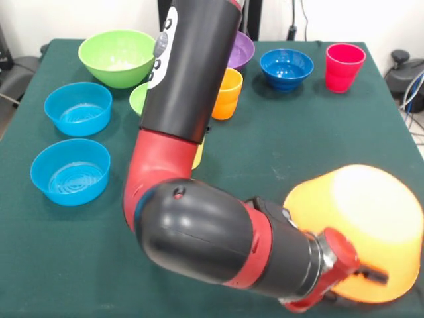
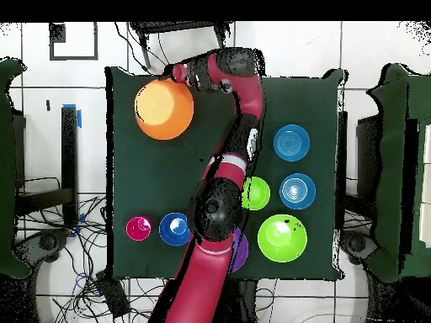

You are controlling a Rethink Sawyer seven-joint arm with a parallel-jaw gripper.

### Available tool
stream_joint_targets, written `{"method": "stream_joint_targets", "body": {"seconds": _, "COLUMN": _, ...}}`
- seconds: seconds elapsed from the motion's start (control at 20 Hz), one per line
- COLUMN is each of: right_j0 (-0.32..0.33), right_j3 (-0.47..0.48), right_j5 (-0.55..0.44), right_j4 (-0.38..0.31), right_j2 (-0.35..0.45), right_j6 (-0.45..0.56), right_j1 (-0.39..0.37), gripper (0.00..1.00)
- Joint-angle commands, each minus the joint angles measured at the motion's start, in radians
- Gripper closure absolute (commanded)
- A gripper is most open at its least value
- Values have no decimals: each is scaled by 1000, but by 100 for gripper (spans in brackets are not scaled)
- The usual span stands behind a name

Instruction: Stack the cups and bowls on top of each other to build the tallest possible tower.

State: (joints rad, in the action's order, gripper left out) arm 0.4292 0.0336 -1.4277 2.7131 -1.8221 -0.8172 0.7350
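The huge orange bowl is upside down near the table's front right corner; it also shows in the overhead view. My gripper is at its rim, with one black finger lying over the outer wall, shut on the bowl. The orange cup and the red cup stand upright and apart. A sliver of the yellow cup shows behind my arm. No tower stands.
The large green bowl, two light blue bowls, the small green bowl, the purple bowl and the dark blue bowl sit apart, open side up. My arm crosses the table's middle.
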Motion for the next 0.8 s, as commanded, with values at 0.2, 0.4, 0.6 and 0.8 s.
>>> {"method": "stream_joint_targets", "body": {"seconds": 0.2, "right_j0": -63, "right_j3": -23, "right_j5": 356, "right_j4": -240, "right_j2": 52, "right_j6": 122, "right_j1": -89, "gripper": 0}}
{"method": "stream_joint_targets", "body": {"seconds": 0.4, "right_j0": -98, "right_j3": -66, "right_j5": 386, "right_j4": -375, "right_j2": 136, "right_j6": 119, "right_j1": -130, "gripper": 0}}
{"method": "stream_joint_targets", "body": {"seconds": 0.6, "right_j0": -166, "right_j3": -161, "right_j5": 419, "right_j4": -565, "right_j2": 294, "right_j6": 163, "right_j1": -175, "gripper": 0}}
{"method": "stream_joint_targets", "body": {"seconds": 0.8, "right_j0": -285, "right_j3": -351, "right_j5": 427, "right_j4": -766, "right_j2": 458, "right_j6": 189, "right_j1": -256, "gripper": 0}}
